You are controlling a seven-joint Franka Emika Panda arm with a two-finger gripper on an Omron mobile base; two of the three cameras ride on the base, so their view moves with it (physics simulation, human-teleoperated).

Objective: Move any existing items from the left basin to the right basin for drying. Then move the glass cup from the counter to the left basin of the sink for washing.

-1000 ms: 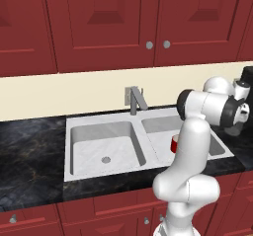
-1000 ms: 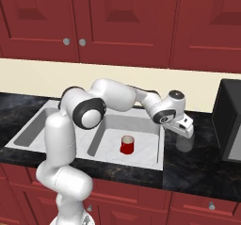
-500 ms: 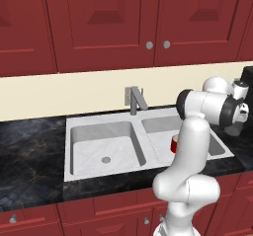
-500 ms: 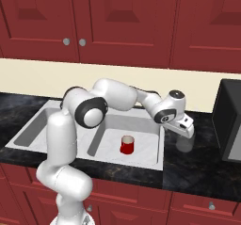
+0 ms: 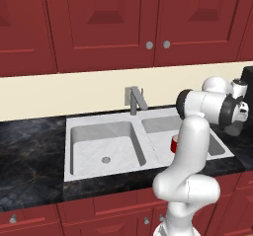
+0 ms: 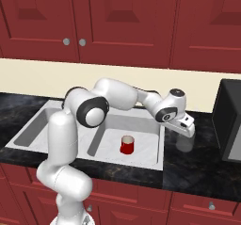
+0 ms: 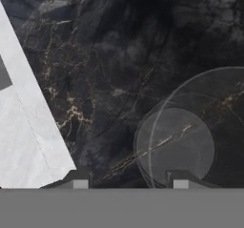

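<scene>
The glass cup [image 6: 185, 143] stands on the black counter [image 6: 202, 170] just right of the sink. My gripper [image 6: 187, 134] hangs directly over it, pointing down. Seen from above in the hand view, the glass cup [image 7: 190, 136] lies at the lower right. My gripper [image 7: 130, 183] is open; one fingertip [image 7: 180, 182] is over the cup's inside, the other outside its near wall. The red cup [image 6: 126, 144] stands upright in the right basin [image 6: 146, 132]; the arm half hides the red cup [image 5: 173, 143] in the left base view. The left basin [image 5: 89, 143] holds nothing.
A grey faucet [image 5: 134, 100] rises behind the middle of the sink. A tall dark appliance [image 6: 230, 120] stands on the counter close to the right of the cup. The sink's white corner [image 7: 24, 141] shows at the left of the hand view. Red cabinets hang overhead.
The arm has shifted only slightly and the hand stays over the glass cup. The red cup has not moved.
</scene>
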